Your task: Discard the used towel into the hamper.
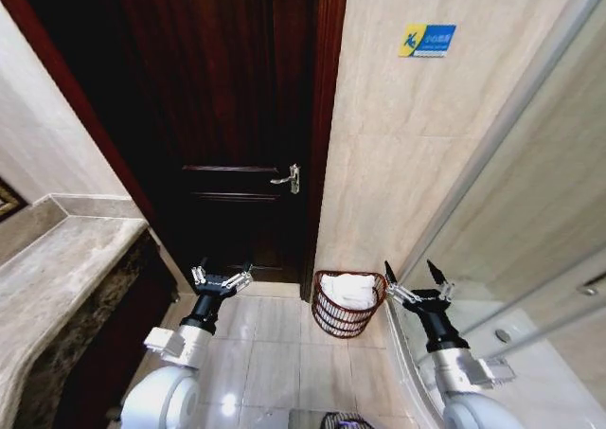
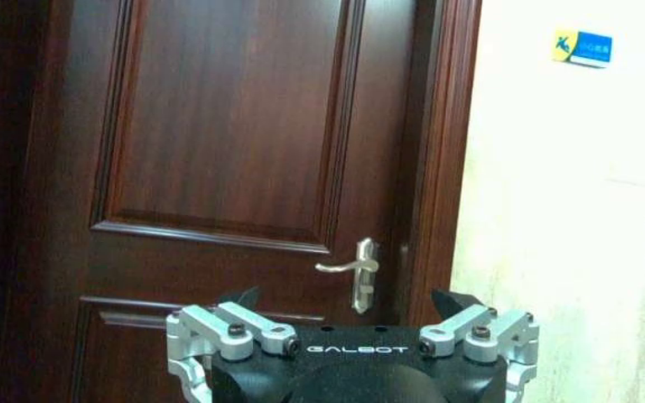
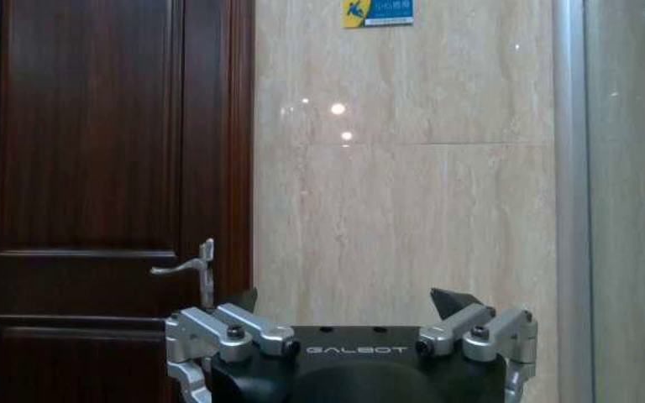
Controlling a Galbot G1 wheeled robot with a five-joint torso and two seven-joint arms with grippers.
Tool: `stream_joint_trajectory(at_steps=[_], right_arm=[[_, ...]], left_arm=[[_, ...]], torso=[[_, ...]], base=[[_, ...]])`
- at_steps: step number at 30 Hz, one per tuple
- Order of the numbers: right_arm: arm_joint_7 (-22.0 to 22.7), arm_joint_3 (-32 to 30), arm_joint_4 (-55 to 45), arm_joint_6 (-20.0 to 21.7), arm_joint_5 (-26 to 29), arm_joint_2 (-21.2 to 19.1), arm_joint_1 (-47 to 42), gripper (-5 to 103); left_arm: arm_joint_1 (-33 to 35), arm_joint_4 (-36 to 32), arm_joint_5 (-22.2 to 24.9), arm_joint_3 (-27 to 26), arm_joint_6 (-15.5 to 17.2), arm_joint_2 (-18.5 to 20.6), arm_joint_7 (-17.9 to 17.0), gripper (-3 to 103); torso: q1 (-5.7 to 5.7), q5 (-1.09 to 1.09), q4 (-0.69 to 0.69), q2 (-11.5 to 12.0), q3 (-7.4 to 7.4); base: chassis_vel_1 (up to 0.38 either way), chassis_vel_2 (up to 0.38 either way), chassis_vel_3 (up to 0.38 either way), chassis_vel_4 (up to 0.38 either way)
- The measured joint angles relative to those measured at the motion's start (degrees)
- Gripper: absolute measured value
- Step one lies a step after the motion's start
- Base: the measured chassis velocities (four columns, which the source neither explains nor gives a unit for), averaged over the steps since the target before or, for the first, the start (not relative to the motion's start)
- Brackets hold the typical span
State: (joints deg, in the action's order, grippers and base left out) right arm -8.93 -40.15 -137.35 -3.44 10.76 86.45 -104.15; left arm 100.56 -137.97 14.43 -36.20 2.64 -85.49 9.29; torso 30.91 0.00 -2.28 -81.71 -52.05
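Already the towel [image 1: 348,290] is lying inside the hamper [image 1: 347,319], which is sitting low between the left gripper [image 1: 222,279] and right gripper [image 1: 417,285]; both are hanging released and empty. Seemingly nothing more is needing doing. The door [image 1: 227,116] is standing beyond, blocking nothing.

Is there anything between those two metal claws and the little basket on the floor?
Nothing visible. The hamper stands on bare floor tiles by the wall, a white towel already inside. The left gripper and right gripper hang open on either side.
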Motion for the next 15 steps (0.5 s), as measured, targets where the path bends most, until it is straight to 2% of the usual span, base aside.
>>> stream_joint_trajectory(at_steps=[15], right_arm=[[0.0,0.0,0.0,0.0,0.0,0.0,0.0,100]], left_arm=[[0.0,0.0,0.0,0.0,0.0,0.0,0.0,100]], torso=[[0.02,0.00,0.01,0.0,0.00]], base=[[0.104,-0.099,-0.104,0.101]])
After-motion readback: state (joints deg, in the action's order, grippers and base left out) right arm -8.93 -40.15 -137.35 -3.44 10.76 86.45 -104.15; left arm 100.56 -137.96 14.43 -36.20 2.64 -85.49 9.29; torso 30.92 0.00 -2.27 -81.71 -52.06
